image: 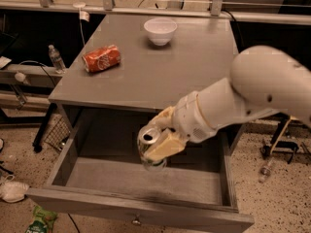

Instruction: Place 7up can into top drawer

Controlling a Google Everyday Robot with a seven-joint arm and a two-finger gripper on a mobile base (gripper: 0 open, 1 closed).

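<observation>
The 7up can, silver with a shiny open top, is held upright in my gripper, whose cream fingers are shut around its side. The can hangs over the middle of the open top drawer, above its floor and just in front of the table edge. The drawer is pulled far out; its front panel with a small knob runs along the bottom of the view. My white arm reaches in from the right.
On the grey table top lie an orange-red can on its side at the left and a white bowl at the back. A water bottle stands left of the table. Litter lies on the floor at the lower left.
</observation>
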